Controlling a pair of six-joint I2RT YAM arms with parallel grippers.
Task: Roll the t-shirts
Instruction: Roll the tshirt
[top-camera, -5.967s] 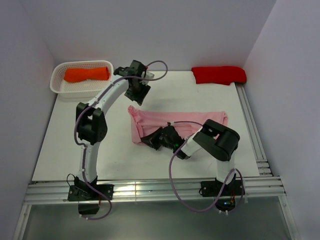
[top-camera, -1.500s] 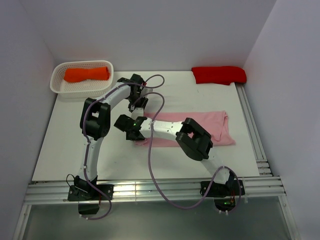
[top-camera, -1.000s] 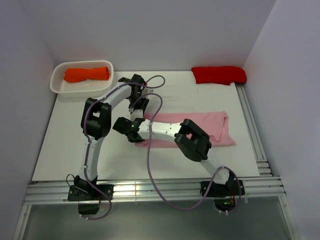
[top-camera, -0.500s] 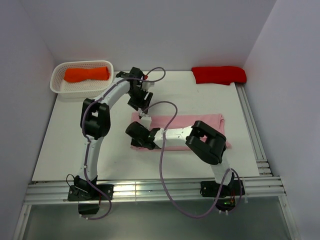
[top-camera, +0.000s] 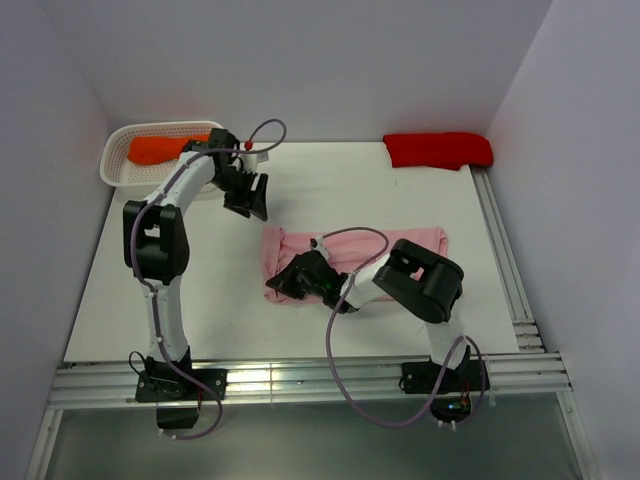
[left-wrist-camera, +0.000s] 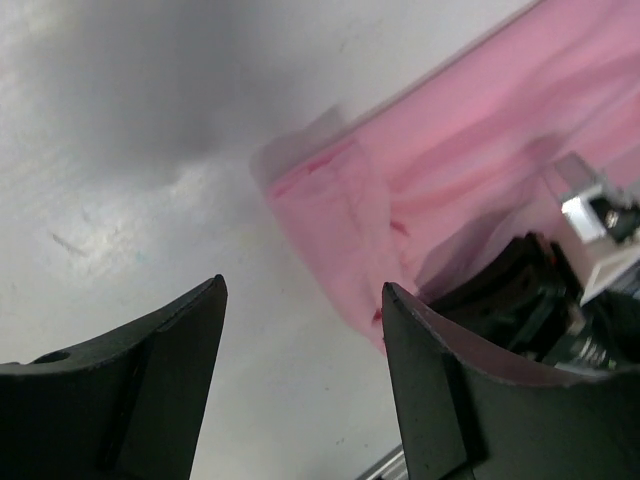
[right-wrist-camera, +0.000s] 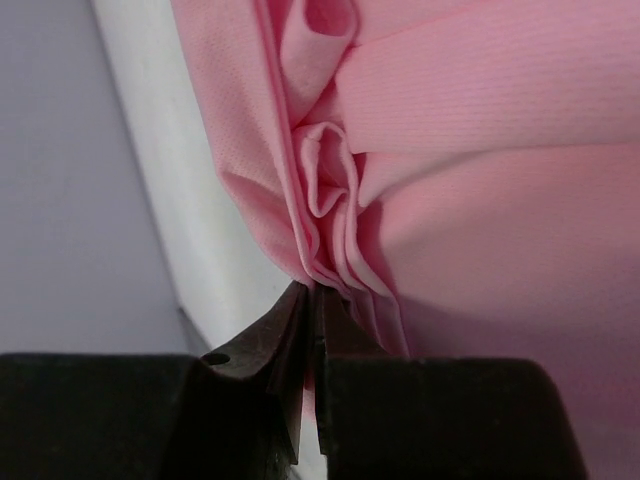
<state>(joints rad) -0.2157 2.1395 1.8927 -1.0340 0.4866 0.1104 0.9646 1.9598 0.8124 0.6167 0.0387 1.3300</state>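
While the orange soft cloth shirt lies in the white mesh basket at far left, the left gripper hovers just beside it, fingers wide apart and empty. The right gripper is clamped on a pinch at the left end of the light pink thin cloth t-shirt — a folded band mid-table. Roll rightward, tight and even; the far corner probably needs the left gripper's help — the bright red cloth shirt waits at far right.
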